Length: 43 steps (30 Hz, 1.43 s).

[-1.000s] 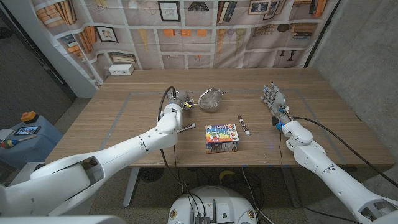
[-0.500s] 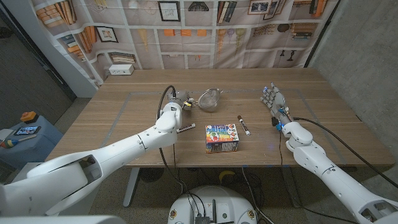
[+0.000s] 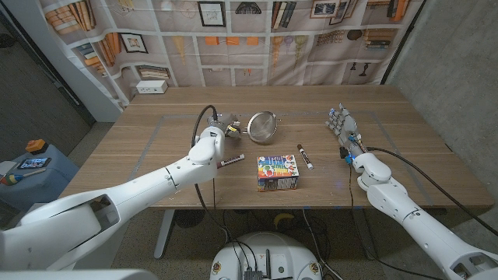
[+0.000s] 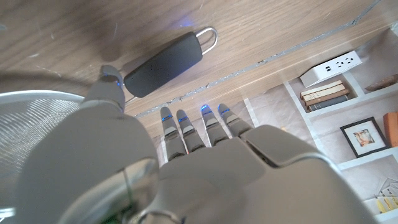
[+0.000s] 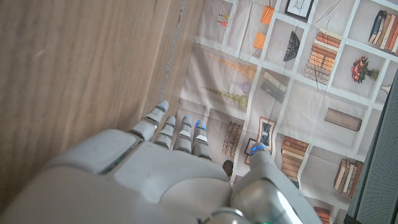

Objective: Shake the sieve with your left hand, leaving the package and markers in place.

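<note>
Head view: left hand [image 3: 221, 124] fingers open beside sieve [image 3: 262, 126] handle; right hand [image 3: 343, 124] fingers apart.

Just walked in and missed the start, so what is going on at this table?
The robot's left hand opens beside the handle of a round metal mesh sieve, which rests on the wooden table. The colourful printed package and two markers, one near the left arm and one right of the sieve, lie on the table untouched. The right hand waits at the side, fingers apart, holding nothing.
</note>
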Tool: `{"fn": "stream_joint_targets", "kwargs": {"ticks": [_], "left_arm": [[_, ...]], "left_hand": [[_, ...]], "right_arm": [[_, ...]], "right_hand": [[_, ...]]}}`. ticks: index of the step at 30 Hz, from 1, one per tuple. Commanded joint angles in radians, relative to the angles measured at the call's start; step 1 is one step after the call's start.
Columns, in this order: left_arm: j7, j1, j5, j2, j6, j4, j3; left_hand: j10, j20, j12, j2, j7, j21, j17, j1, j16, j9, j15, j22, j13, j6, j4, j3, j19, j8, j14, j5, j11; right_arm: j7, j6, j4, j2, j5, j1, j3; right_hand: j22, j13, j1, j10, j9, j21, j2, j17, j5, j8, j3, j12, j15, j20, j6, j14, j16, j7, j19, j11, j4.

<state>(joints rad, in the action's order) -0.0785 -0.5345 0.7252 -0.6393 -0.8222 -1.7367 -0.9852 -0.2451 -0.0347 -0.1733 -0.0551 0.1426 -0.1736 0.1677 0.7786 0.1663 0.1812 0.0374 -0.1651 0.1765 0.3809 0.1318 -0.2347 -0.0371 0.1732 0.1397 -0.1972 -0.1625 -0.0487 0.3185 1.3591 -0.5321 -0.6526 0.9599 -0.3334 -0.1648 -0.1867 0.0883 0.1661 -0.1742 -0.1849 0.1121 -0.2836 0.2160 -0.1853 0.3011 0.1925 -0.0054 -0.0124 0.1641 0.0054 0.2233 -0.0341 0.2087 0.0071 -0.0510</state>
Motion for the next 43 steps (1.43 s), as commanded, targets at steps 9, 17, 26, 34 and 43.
{"fn": "stream_joint_targets", "kwargs": {"ticks": [9,17,26,34,43], "left_arm": [[0.076,-0.121,-0.204,-0.088,0.164,-0.090,0.192],[0.163,-0.176,-0.304,-0.089,0.215,-0.087,0.270],[0.249,-0.209,-0.418,-0.076,0.311,-0.048,0.336],[0.331,-0.234,-0.522,-0.045,0.390,-0.002,0.393],[0.428,-0.267,-0.649,0.012,0.497,0.060,0.453]], "left_hand": [[0.057,0.013,-0.005,0.008,-0.006,-0.002,0.001,-0.054,0.002,-0.001,0.038,-0.003,0.002,-0.046,-0.005,0.012,0.041,0.001,-0.058,-0.002,0.027],[0.060,0.018,-0.007,0.015,-0.007,-0.004,0.001,-0.065,0.004,-0.001,0.037,-0.003,0.001,-0.049,-0.009,0.012,0.042,0.003,-0.063,-0.001,0.030],[0.054,0.022,-0.013,0.027,-0.010,-0.008,0.001,-0.078,0.009,-0.001,0.045,-0.004,0.001,-0.043,-0.014,0.010,0.037,0.007,-0.058,0.000,0.031],[0.052,0.023,-0.015,0.043,-0.012,-0.014,0.001,-0.094,0.013,-0.001,0.046,-0.004,0.001,-0.043,-0.020,0.009,0.025,0.008,-0.051,0.002,0.035],[0.042,0.027,-0.020,0.075,-0.015,-0.021,0.001,-0.110,0.018,-0.002,0.047,-0.004,0.000,-0.040,-0.026,0.000,0.001,0.010,-0.032,0.004,0.033]], "right_arm": [[-0.031,-0.017,0.042,-0.011,0.031,0.003,-0.009],[-0.046,-0.036,0.061,-0.023,0.055,-0.002,-0.018],[-0.066,-0.046,0.085,-0.038,0.079,0.003,-0.019],[-0.078,-0.048,0.093,-0.042,0.093,0.004,-0.020],[-0.065,-0.059,0.077,-0.040,0.104,-0.020,-0.032]], "right_hand": [[-0.003,-0.002,0.001,0.002,-0.002,-0.004,0.009,-0.002,-0.005,-0.002,0.005,0.002,-0.001,0.003,0.007,0.004,0.008,0.000,0.005,0.003,0.002],[-0.003,-0.002,0.000,0.002,-0.002,-0.004,0.009,-0.002,-0.005,-0.002,0.005,0.002,0.000,0.003,0.007,0.004,0.008,-0.001,0.005,0.003,0.002],[-0.003,-0.002,0.000,0.001,-0.002,-0.004,0.007,-0.001,-0.005,-0.001,0.005,0.002,-0.003,0.001,0.005,0.005,0.008,-0.001,0.006,0.002,0.000],[-0.003,-0.002,0.000,0.001,-0.002,-0.004,0.006,-0.001,-0.005,-0.001,0.005,0.002,-0.003,0.001,0.005,0.005,0.008,0.000,0.007,0.003,-0.001],[-0.003,-0.002,0.001,0.002,-0.002,-0.004,0.005,0.000,-0.005,-0.002,0.006,0.002,-0.005,0.000,0.005,0.007,0.008,0.001,0.007,0.002,-0.003]]}}
